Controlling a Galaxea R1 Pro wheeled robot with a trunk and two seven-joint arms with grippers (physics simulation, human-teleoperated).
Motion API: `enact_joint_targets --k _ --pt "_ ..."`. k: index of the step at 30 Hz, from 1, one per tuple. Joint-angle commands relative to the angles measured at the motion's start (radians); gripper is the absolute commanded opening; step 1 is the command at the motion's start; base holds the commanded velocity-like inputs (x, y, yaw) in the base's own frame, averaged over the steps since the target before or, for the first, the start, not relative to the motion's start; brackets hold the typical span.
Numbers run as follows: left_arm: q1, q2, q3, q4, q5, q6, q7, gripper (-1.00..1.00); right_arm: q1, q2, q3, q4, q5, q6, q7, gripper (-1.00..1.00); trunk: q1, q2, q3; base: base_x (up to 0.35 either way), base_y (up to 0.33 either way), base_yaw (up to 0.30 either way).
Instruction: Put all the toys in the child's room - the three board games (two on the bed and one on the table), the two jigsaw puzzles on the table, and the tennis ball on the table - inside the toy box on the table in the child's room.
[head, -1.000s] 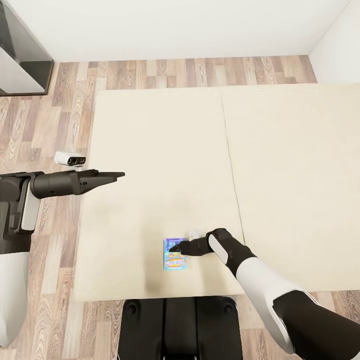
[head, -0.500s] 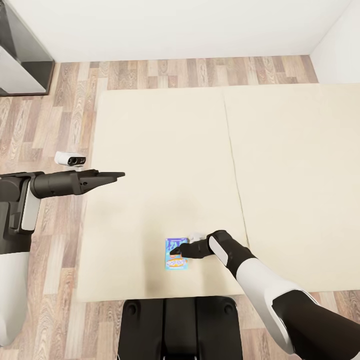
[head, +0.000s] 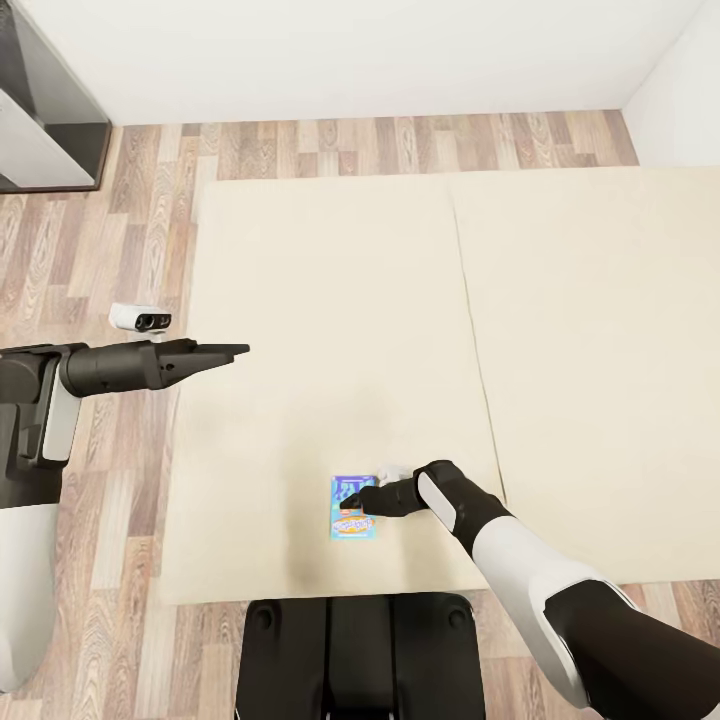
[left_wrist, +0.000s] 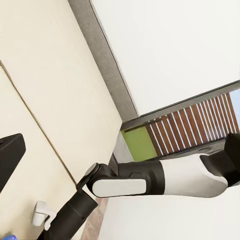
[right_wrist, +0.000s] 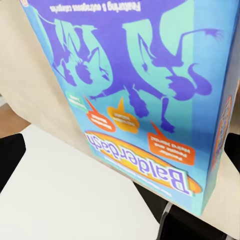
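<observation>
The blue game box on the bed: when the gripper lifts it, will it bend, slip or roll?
The blue game box looks like a flat printed carton with sharp edges, so probably stiff and not apt to roll. Its glossy lid may be slippery between the right gripper fingers. It is small on the bed, so likely light.

The left arm is extended horizontally at the left of the head view, its left gripper (head: 238, 350) held with fingers wide apart, open. The right arm is bent inward from the lower right, the right gripper (head: 348, 496) lowered at lower centre; its jaw state cannot be judged.
</observation>
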Motion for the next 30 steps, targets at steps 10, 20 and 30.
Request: enact_joint_targets --k 10,20,30 --pt "0.001 0.001 0.000 0.000 0.000 0.011 -0.003 1.00 -0.001 0.000 0.004 -0.002 0.001 0.001 0.003 1.00 0.001 -0.002 -0.001 0.000 0.065 0.000" --pt "0.003 0.000 0.000 0.000 0.000 0.011 -0.003 1.00 -0.001 0.000 0.004 -0.008 0.001 0.000 0.003 1.00 0.001 -0.002 -0.001 0.000 0.011 0.000" --pt "0.003 0.001 0.000 0.000 0.000 0.010 -0.003 1.00 -0.001 0.000 0.002 -0.055 0.002 0.005 0.003 1.00 0.001 -0.002 -0.001 0.000 0.000 0.000"
